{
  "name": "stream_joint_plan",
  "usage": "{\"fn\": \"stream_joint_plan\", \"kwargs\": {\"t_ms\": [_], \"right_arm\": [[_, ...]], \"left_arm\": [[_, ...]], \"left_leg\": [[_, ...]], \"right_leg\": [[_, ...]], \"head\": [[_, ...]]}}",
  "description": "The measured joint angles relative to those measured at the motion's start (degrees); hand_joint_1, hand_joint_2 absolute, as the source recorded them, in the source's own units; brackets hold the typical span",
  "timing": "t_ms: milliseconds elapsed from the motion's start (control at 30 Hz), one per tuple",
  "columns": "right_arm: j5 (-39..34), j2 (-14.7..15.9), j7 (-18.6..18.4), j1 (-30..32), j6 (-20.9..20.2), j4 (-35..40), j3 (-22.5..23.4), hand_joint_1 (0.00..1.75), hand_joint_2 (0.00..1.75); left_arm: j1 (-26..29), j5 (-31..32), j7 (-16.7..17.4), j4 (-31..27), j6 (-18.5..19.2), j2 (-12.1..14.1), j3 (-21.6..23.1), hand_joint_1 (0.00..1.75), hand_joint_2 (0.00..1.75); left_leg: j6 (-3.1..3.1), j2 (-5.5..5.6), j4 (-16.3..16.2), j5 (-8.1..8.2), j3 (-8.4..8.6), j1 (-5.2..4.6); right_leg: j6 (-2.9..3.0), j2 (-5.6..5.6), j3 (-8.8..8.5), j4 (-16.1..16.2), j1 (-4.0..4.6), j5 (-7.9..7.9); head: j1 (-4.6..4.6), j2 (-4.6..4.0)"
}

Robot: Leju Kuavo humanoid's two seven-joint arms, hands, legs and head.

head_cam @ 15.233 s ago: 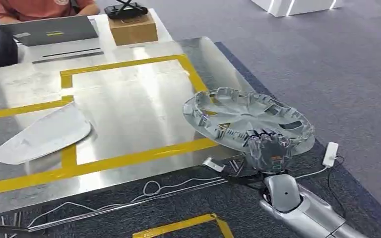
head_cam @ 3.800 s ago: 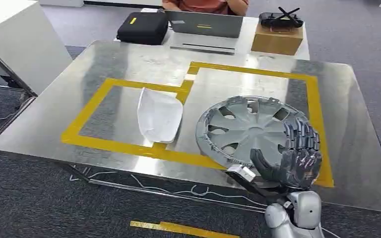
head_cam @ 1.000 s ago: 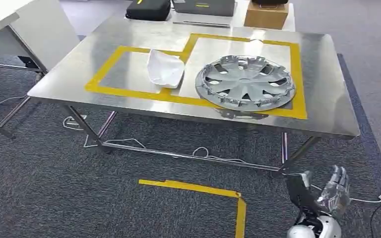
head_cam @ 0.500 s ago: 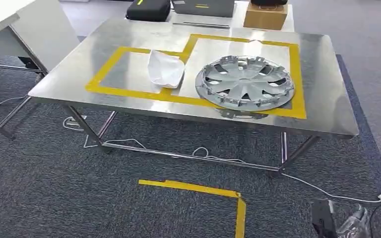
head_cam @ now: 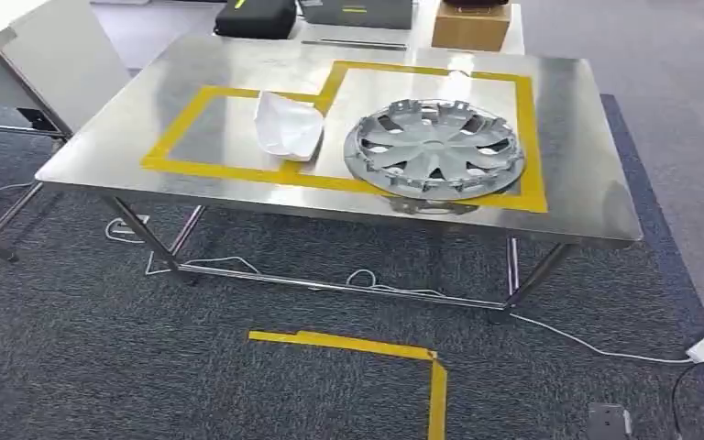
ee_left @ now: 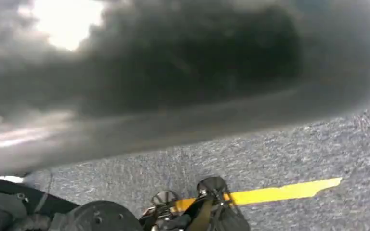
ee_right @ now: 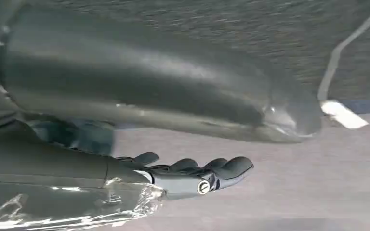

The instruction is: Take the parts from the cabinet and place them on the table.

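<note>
Upper centre: hubcap (head_cam: 434, 150) and white part (head_cam: 287, 126) lie apart inside yellow tape outlines on table (head_cam: 587, 174); right hand (ee_right: 183, 175) fingers extended, holding nothing; left hand state cannot be told

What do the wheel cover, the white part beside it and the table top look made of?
Wheel cover: silver-grey, thin moulded spokes and clips, probably painted plastic. White part: smooth, matt, thin curved shell, probably plastic. Table top: brushed, reflective sheet metal, likely stainless steel.

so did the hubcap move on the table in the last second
No. The hubcap still lies in the right yellow tape frame, overhanging its near strip, beside the white part. The slight shift in the picture is the camera's.
</note>
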State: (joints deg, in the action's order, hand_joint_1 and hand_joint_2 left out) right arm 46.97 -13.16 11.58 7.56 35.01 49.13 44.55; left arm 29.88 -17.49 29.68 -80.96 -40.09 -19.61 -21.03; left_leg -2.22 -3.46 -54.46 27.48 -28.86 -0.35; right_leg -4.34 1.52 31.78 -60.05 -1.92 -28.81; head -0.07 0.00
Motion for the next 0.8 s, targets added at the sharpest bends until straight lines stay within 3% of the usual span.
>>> {"fn": "stream_joint_plan", "kwargs": {"t_ms": [33,67,133,200,233,267,300,333,367,400,433,467,500,533,567,633,700,733,767,800], "right_arm": [[0.76,-0.36,-0.17,-0.43,-0.09,-0.63,0.89,0.0,0.0],[1.53,-1.12,-0.26,-0.99,-0.35,-1.42,1.6,0.0,0.0],[2.82,-1.31,-0.5,-1.28,-0.7,-1.88,3.13,0.0,0.0],[3.43,-1.51,-0.72,-1.28,-1.09,-2.43,4.26,0.0,0.0],[3.73,-1.7,-0.9,-1.32,-1.25,-2.66,4.98,0.0,0.0],[4.15,-1.79,-1.07,-1.54,-1.44,-2.75,5.52,0.0,0.0],[4.52,-1.86,-1.14,-1.81,-1.66,-2.77,5.86,0.0,0.0],[4.8,-1.97,-1.18,-2.08,-1.86,-2.84,6.18,0.0,0.0],[5.3,-2.14,-1.29,-2.14,-2.12,-2.95,6.71,0.0,0.0],[5.72,-2.29,-1.33,-2.12,-2.3,-3.04,7.12,0.0,0.0],[6.14,-2.45,-1.42,-2.1,-2.36,-3.1,7.47,0.0,0.0],[6.56,-2.67,-1.49,-2.14,-2.47,-3.1,7.89,0.0,0.0],[6.73,-2.82,-1.51,-2.27,-2.58,-3.1,8.28,0.0,0.0],[6.97,-2.97,-1.51,-2.38,-2.73,-3.1,8.48,0.0,0.0],[7.14,-3.24,-1.48,-2.55,-2.86,-3.1,8.7,0.0,0.0],[7.89,-3.26,-1.29,-2.56,-3.06,-3.12,9.05,0.0,0.0],[9.05,-3.26,-1.18,-2.41,-3.41,-3.3,9.68,0.0,0.0],[9.44,-3.26,-1.18,-2.53,-3.65,-3.47,9.92,0.0,0.0],[9.68,-3.26,-1.16,-2.7,-3.78,-3.63,10.05,0.0,0.0],[9.79,-3.26,-1.16,-2.94,-3.93,-3.71,10.07,0.0,0.0]], "left_arm": [[-0.17,0.0,-0.15,0.17,0.0,0.04,-0.24,0.0,0.0],[-0.33,-0.07,-0.28,0.28,-0.02,0.04,-0.66,0.0,0.0],[-0.63,-0.63,-0.74,0.5,-0.02,0.04,-1.07,0.0,0.0],[-0.7,-1.05,-0.81,0.68,-0.07,0.07,-1.14,0.0,0.0],[-0.76,-1.2,-0.85,0.78,-0.04,0.07,-1.18,0.0,0.0],[-0.84,-1.4,-0.87,0.89,-0.04,0.07,-1.18,0.0,0.0],[-0.83,-1.62,-0.9,1.03,-0.04,0.07,-1.27,0.0,0.0],[-0.82,-1.81,-0.96,1.16,-0.05,0.07,-1.49,0.0,0.0],[-0.84,-1.92,-0.98,1.38,-0.04,0.07,-1.7,0.0,0.0],[-0.86,-2.01,-1.07,1.53,-0.07,0.07,-1.9,0.0,0.0],[-0.86,-2.12,-1.07,1.68,-0.04,0.07,-2.01,0.0,0.0],[-0.88,-2.19,-1.22,1.79,-0.04,0.07,-2.1,0.0,0.0],[-0.89,-2.25,-1.38,1.88,-0.05,0.07,-2.16,0.0,0.0],[-0.92,-2.25,-1.51,1.92,-0.04,0.07,-2.23,0.0,0.0],[-1.01,-2.25,-1.64,1.97,-0.04,0.09,-2.4,0.0,0.0],[-1.31,-2.32,-1.75,2.16,-0.09,0.07,-2.64,0.0,0.0],[-1.39,-2.4,-1.75,2.21,-0.11,0.04,-2.75,0.0,0.0],[-1.43,-2.43,-1.75,2.25,-0.11,0.02,-2.73,0.0,0.0],[-1.54,-2.43,-1.75,2.29,-0.11,0.02,-2.78,0.0,0.0],[-1.46,-2.42,-1.75,2.34,-0.11,0.02,-2.86,0.0,0.0]], "left_leg": [[0.66,-0.54,-0.72,0.43,-0.02,-0.17],[1.2,-0.72,-1.29,0.96,-0.13,-0.37],[1.64,-1.33,-1.37,1.11,0.14,-0.35],[2.02,-1.89,-1.57,1.31,0.33,0.0],[2.48,-0.72,-2.3,2.32,0.15,0.28],[2.7,1.12,-4.81,4.81,-0.88,0.39],[2.74,2.06,-8.96,7.6,-2.59,0.43],[2.73,2.57,-14.18,10.17,-4.78,0.42],[2.61,2.78,-18.22,11.65,-6.53,0.41],[2.38,2.92,-20.34,11.76,-7.5,0.41],[2.1,3.0,-19.53,10.39,-6.98,0.38],[1.75,3.21,-16.21,7.83,-5.46,0.33],[1.36,3.8,-10.79,4.63,-2.95,0.26],[0.98,5.54,-5.48,1.93,-0.56,0.21],[0.64,7.87,-3.04,1.98,0.44,0.17],[0.81,7.45,-2.21,2.11,0.17,0.1],[0.6,7.05,-1.86,1.61,0.22,-0.08],[0.32,6.4,-1.26,1.11,0.26,0.38],[0.05,5.92,-1.24,1.0,0.1,0.29],[-0.12,5.48,-1.27,0.93,-0.08,0.22]], "right_leg": [[-0.66,2.12,-1.82,3.77,-0.09,-0.16],[0.34,1.94,-1.79,3.66,0.02,-0.25],[1.9,0.85,-1.44,3.17,0.36,-0.48],[2.65,0.04,-1.27,3.11,0.44,-0.37],[3.02,-0.3,-1.36,3.17,0.38,-0.15],[3.35,-0.66,-1.54,3.17,0.43,0.06],[3.71,-1.22,-1.25,3.16,0.56,0.29],[3.98,-1.88,-0.92,3.13,0.72,0.49],[4.1,-2.5,-0.7,3.11,0.9,0.6],[4.18,-3.19,-0.61,3.1,1.1,0.68],[4.2,-3.87,-0.62,3.09,1.22,0.72],[4.19,-4.7,-0.67,3.05,1.31,0.75],[4.15,-5.57,-0.82,3.03,1.35,0.8],[4.06,-6.13,-0.89,3.03,1.34,0.86],[3.97,-6.44,-0.77,2.92,1.41,0.9],[3.28,-7.36,0.19,2.69,1.25,1.29],[2.52,-7.93,0.49,3.05,1.04,1.69],[2.46,-7.44,0.85,2.73,1.0,1.39],[2.43,-4.49,1.81,0.67,1.19,-0.46],[2.25,-3.07,3.42,-2.72,1.2,-2.77]], "head": [[0.04,0.0],[0.28,0.0],[-0.4,0.0],[-0.39,0.0],[-0.39,0.0],[-0.44,0.0],[-0.44,0.0],[-0.48,0.0],[-0.46,0.0],[-0.44,0.0],[-0.42,0.0],[-0.44,0.0],[-0.42,0.0],[-0.46,0.0],[-0.35,0.0],[-0.59,0.0],[-0.5,0.0],[-0.48,0.0],[-0.4,0.0],[0.02,0.0]]}}
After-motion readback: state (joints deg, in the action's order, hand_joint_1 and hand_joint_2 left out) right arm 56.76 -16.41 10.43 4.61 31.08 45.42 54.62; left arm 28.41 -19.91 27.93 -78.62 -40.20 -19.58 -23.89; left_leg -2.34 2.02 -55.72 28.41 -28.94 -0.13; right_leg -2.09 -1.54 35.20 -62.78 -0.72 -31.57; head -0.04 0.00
